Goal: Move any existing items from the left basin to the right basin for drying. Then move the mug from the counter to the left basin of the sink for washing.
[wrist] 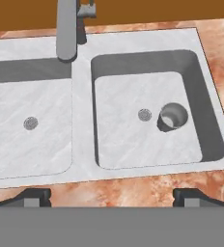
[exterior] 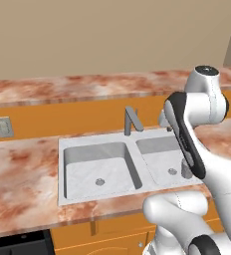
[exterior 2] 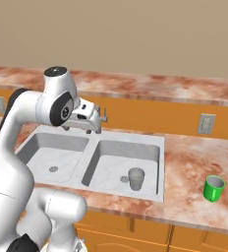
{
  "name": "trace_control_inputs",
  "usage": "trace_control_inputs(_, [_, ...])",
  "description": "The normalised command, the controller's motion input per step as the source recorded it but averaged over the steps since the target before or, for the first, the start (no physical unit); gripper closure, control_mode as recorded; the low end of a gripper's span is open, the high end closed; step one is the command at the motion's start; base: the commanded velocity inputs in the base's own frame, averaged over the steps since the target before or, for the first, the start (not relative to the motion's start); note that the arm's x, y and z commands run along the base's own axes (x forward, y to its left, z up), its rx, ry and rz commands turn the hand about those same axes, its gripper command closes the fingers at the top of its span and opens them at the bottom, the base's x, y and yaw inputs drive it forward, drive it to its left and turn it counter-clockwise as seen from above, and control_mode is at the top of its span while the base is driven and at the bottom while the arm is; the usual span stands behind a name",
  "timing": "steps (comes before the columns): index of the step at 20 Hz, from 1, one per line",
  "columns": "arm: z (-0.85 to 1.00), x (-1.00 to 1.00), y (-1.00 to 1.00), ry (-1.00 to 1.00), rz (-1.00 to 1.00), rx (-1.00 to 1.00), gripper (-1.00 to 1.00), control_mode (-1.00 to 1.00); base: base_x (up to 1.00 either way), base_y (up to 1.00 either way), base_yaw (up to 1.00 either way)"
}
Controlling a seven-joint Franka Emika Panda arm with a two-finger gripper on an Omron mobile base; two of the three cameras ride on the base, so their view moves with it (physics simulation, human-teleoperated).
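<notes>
Two basins lie before us, and we find the grey cup (exterior 2: pixel 136 178) standing upright in the right basin (exterior 2: pixel 113 162), just beside its drain hole (exterior 2: pixel 124 179). From the hand view we look straight down into that cup (wrist: pixel 173 116), its open mouth to the right of the drain (wrist: pixel 144 114), while the left basin (wrist: pixel 17 144) holds nothing but its own drain (wrist: pixel 31 123). In the left base view the arm's forearm crosses the right basin (exterior: pixel 155 147) and hides most of the cup (exterior: pixel 186 171); we see only a grey sliver there.

The green mug (exterior 2: pixel 214 188) appears in the right base view alone among our three, upright on the tabletop (exterior 2: pixel 194 162) well to the right of the sink (exterior 2: pixel 160 142), near the front edge. We cannot make out its handle from here.

Our claw (wrist: pixel 111 195) is spread wide: the hand view shows its two dark fingertips (wrist: pixel 34 197) far apart at the bottom, over the front strip of tabletop, pinching nothing. In the right base view the hand (exterior 2: pixel 84 118) hangs above the back of the sink near the faucet (wrist: pixel 66 29). The left base view gives us the faucet (exterior: pixel 132 120) clear of the arm, and a wall outlet (exterior: pixel 3 127) to the left; the right base view shows another outlet (exterior 2: pixel 206 124) behind the mug.
</notes>
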Motion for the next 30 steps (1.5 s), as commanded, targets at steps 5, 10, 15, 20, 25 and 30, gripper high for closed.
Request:
trace_control_inputs(5, [-0.18, -0.11, -0.93, 0.02, -0.19, -0.12, -1.0, -1.0, 0.0, 0.0, 0.0])
trace_control_inputs(10, [-0.15, -0.25, -1.0, 0.02, -0.16, -0.1, -1.0, -1.0, 0.0, 0.0, 0.0])
trace_control_inputs(15, [-0.06, -0.33, -1.0, 0.0, -0.13, -0.03, -1.0, -1.0, 0.0, 0.0, 0.0])
trace_control_inputs(20, [-0.02, -0.43, -0.96, 0.0, -0.09, 0.01, -1.0, -1.0, 0.0, 0.0, 0.0])
trace_control_inputs(25, [0.0, -0.25, -0.78, 0.0, -0.01, 0.07, -1.0, -1.0, 0.0, 0.0, 0.0])
trace_control_inputs(30, [-0.1, 0.02, -0.7, 0.0, 0.01, 0.07, -1.0, -1.0, 0.0, 0.0, 0.0])
